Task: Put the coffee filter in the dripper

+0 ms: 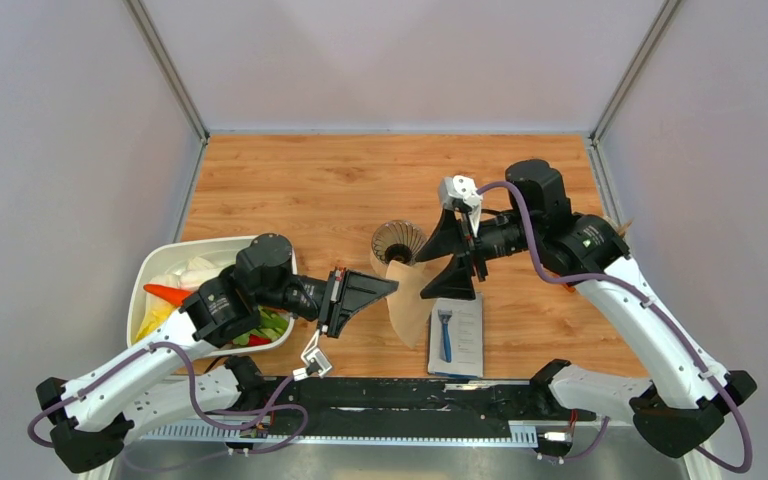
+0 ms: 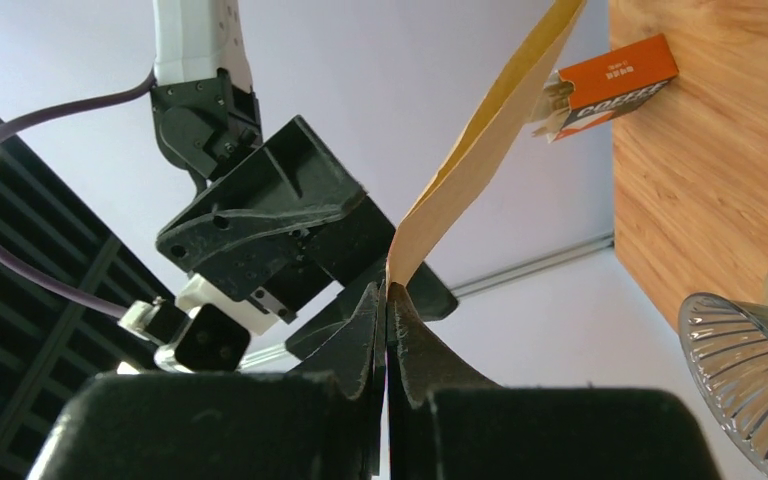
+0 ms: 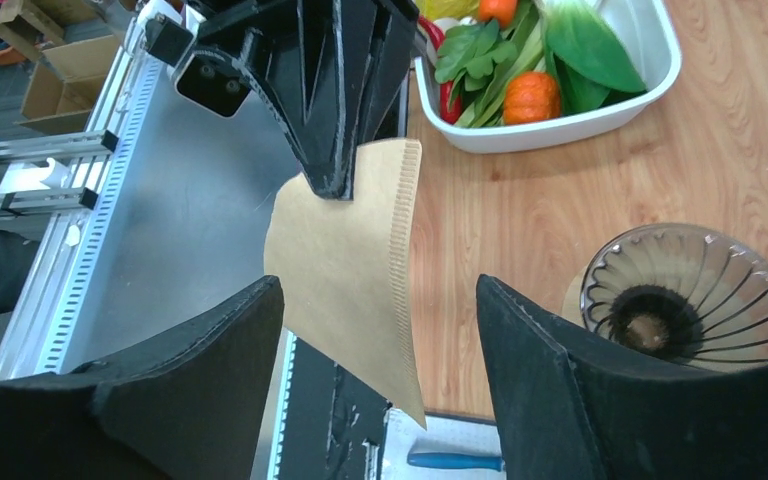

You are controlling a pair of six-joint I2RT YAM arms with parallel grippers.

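Note:
The coffee filter [image 1: 412,308] is a flat tan paper fan, held in the air just in front of the dripper [image 1: 397,241]. My left gripper [image 1: 390,288] is shut on its corner; the left wrist view shows the fingertips [image 2: 375,320] pinched on the paper edge [image 2: 480,150]. My right gripper [image 1: 450,262] is open, one jaw on each side of the filter [image 3: 350,270] without touching it. The translucent ribbed dripper [image 3: 690,290] stands upright on the wood to the left of my right gripper [image 3: 380,340]; its rim also shows in the left wrist view [image 2: 750,370].
A white tray [image 1: 150,275] of toy vegetables sits at the left, also in the right wrist view [image 3: 650,60]. A packaged blue razor [image 1: 455,335] lies under the filter near the front edge. An orange box [image 2: 610,85] lies on the wood.

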